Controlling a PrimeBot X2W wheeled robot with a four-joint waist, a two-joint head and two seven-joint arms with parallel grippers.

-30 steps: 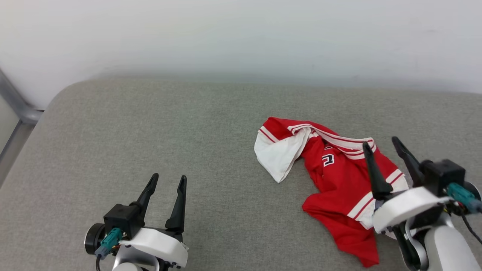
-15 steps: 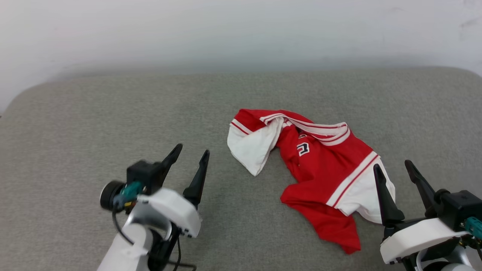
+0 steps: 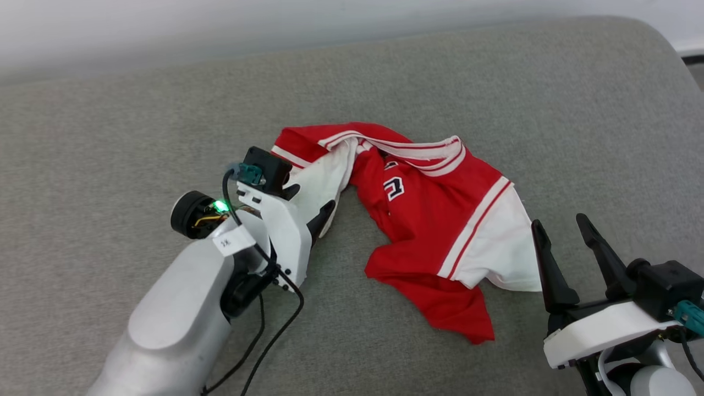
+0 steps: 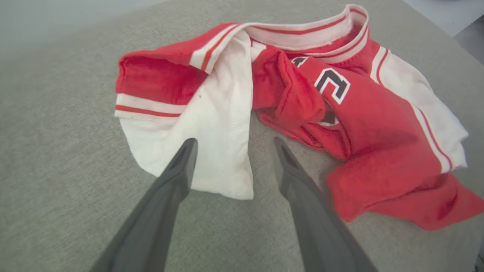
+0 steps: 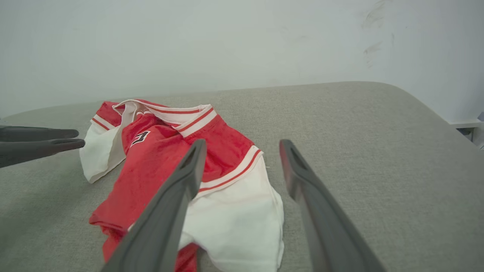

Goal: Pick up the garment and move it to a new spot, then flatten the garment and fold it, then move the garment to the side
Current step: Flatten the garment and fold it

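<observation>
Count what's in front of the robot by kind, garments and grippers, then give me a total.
Garments: 1, the garment, crumpled, red and white.
Grippers: 2, the left gripper at the garment's white flap and the right gripper by its other white panel, both open.
Total: 3

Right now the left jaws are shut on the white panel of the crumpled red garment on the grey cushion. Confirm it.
Wrong: the left jaws are open, not shut. The left wrist view shows them spread apart at the white panel of the crumpled red garment on the grey cushion.
</observation>
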